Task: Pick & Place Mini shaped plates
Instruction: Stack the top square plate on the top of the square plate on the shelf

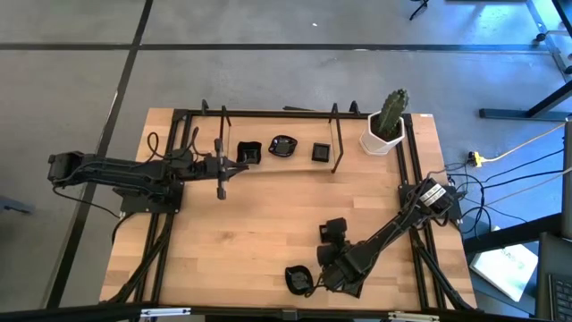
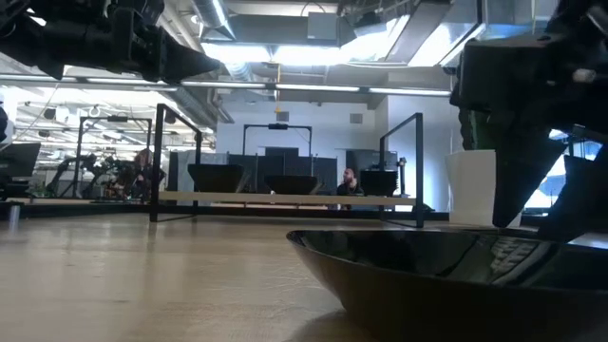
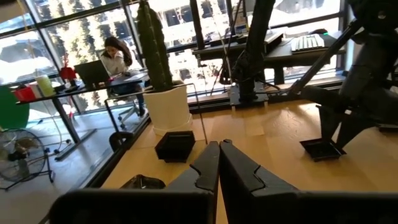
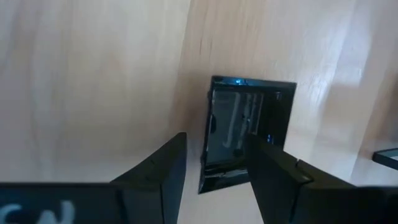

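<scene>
Glossy black round dish, nearest the low camera, lies on the wooden surface at its front edge, just beside the right arm; in the high view it is the wavy-rimmed item. Item 2: square black dish, flat on the surface directly below the right claw, whose fingers stand spread, one over the dish and one beside it, holding nothing; whether they touch the dish cannot be told. Items 3 to 5: 3 more mini plates in a row along the far rail, a square one, a rounded one and a square one. Item 6, not of the task: white pot with cactus, far right corner. Left claw: fingers pressed together, empty, parked over the surface near the left end of that row. Risks, as judged: the dish under the right claw is shallow and slick, so a closing finger could skate over its rim, flip it or push it across the wood; a descent off centre would pin the dish flat instead of straddling a wall; a wide swing could knock the round dish close by.
</scene>
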